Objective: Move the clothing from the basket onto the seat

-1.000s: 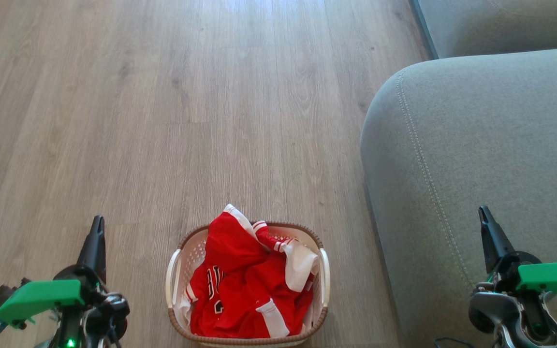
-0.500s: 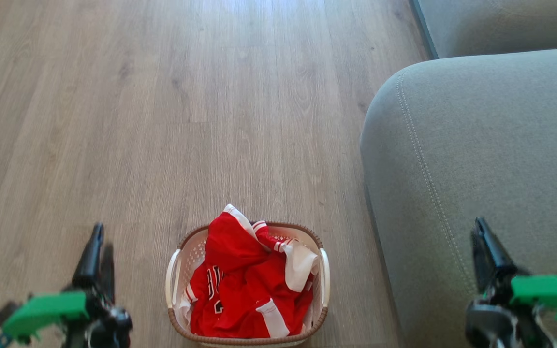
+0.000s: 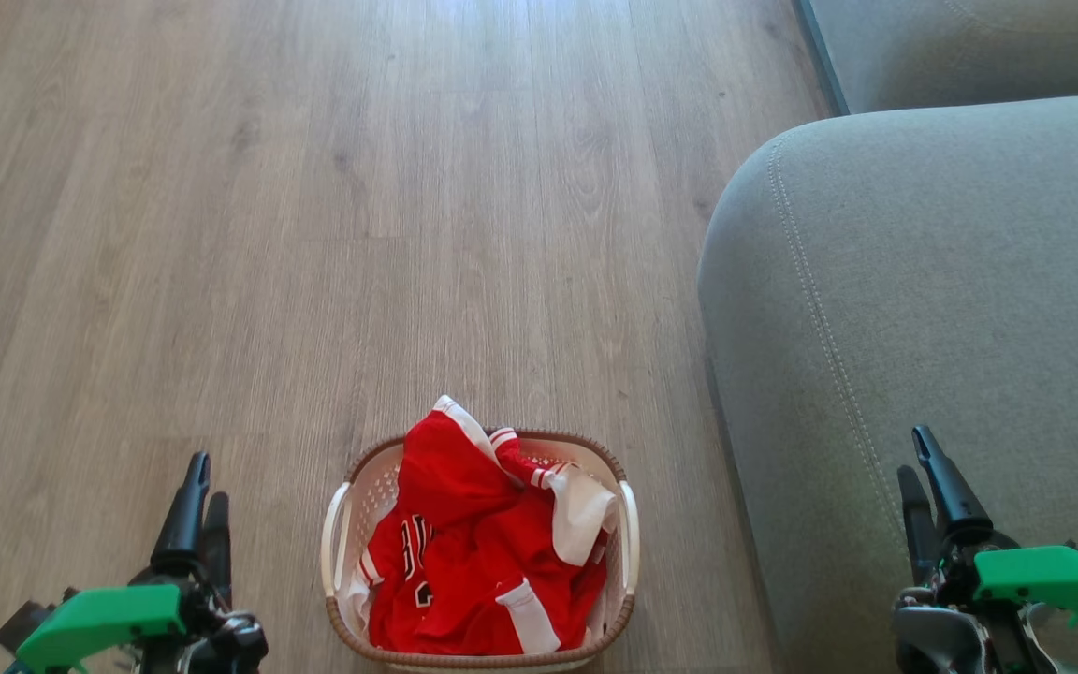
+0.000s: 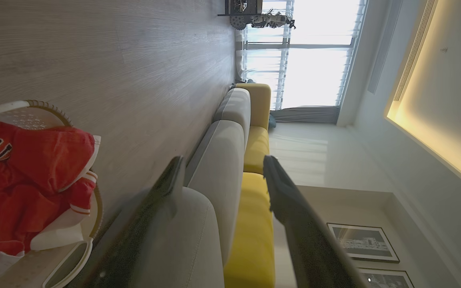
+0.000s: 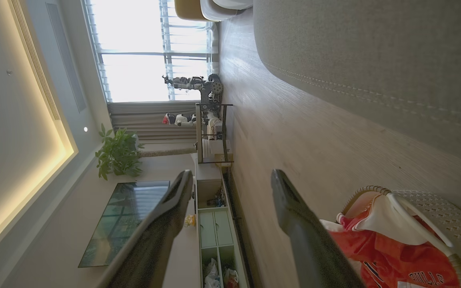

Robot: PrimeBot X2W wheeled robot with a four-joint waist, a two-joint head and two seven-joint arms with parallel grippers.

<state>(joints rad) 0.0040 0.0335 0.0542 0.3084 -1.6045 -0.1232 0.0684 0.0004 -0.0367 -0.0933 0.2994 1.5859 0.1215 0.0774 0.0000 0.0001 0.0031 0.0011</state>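
Left gripper [image 3: 206, 479], lower left, and right gripper [image 3: 913, 454], lower right, both hang spread and empty. Jerseys [image 3: 473, 552] lie heaped in the basket [image 3: 372, 494] at bottom centre; the seat [image 3: 923, 262] fills the right.

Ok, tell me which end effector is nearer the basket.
Left. The left end effector hangs over the floor a short gap from the basket, on its left; the right end effector sits farther off, over the seat on the basket's other side.
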